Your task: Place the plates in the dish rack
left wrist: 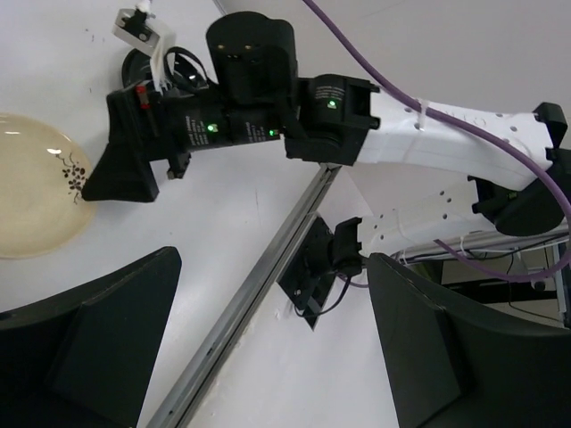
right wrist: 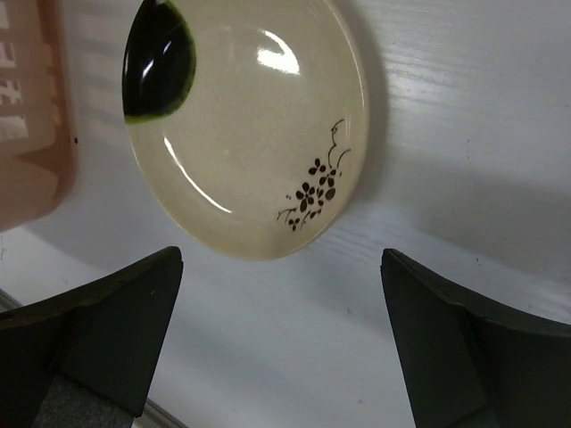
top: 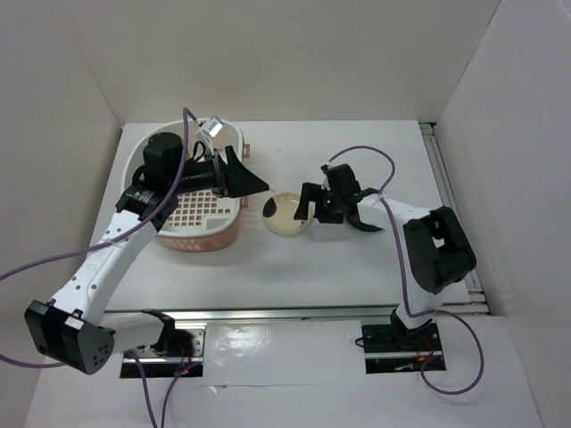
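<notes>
The cream plate (top: 287,214) with a dark blotch and a small flower print lies flat on the white table, just right of the pale pink dish rack (top: 192,234). My right gripper (top: 335,218) is open and empty, low beside the plate's right edge. In the right wrist view the plate (right wrist: 250,125) lies just ahead of the open gripper (right wrist: 281,348), not between its fingers. My left gripper (top: 245,174) is open and empty above the rack's right end, pointing at the plate (left wrist: 31,196). The green and blue-grey plates are hidden or out of view; the black plate is partly in view under my right arm.
The left arm covers much of the rack's white grid (top: 198,212). The rack's pink rim (right wrist: 31,116) is close to the plate's left side. A metal rail (top: 294,314) runs along the near table edge, another rail (top: 446,192) along the right. White walls enclose the table.
</notes>
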Motion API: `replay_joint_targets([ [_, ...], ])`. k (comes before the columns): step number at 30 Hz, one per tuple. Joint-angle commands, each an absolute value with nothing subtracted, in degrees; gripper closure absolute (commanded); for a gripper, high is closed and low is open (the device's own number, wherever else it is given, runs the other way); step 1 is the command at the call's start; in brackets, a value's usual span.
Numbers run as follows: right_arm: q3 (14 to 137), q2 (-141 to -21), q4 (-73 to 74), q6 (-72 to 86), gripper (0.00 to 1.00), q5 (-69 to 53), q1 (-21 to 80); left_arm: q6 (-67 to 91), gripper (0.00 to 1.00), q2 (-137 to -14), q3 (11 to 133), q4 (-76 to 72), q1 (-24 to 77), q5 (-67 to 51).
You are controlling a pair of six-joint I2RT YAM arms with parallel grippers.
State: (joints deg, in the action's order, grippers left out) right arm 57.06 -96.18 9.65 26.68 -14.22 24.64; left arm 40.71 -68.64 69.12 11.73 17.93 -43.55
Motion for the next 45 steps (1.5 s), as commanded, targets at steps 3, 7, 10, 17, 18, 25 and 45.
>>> replay_joint_targets([
  [3, 57.5, -100.5, -0.9, 28.7, 0.06, -17.2, 22.3, 37.2, 0.03, -66.1, 71.2, 13.4, 19.1, -40.4],
  [7, 57.0, -102.6, -2.9, 28.7, 0.17, -18.9, 21.7, 34.6, 0.07, -65.6, 73.6, 17.1, 19.1, -35.6],
  [10, 57.5, -105.0, -3.6, 28.7, 0.2, -19.8, 20.4, 34.1, 0.07, -65.6, 74.7, 17.9, 19.1, -34.8],
  [17, 56.6, -108.7, -6.4, 29.2, 0.39, -23.4, 18.3, 33.0, 0.09, -66.6, 76.8, 19.7, 19.1, -33.6],
  [18, 56.6, -109.4, -6.4, 29.7, 0.41, -23.4, 18.3, 33.0, 0.09, -66.6, 76.8, 19.7, 19.1, -33.6],
  [25, 55.4, -111.2, -6.9, 29.7, 0.59, -23.4, 18.3, 32.5, 0.06, -67.1, 77.3, 20.2, 19.1, -32.4],
  [45, 74.3, -103.0, 14.7, 30.2, 1.0, -9.2, 13.9, 32.0, 0.01, -74.5, 84.0, 24.4, 19.1, -26.2],
])
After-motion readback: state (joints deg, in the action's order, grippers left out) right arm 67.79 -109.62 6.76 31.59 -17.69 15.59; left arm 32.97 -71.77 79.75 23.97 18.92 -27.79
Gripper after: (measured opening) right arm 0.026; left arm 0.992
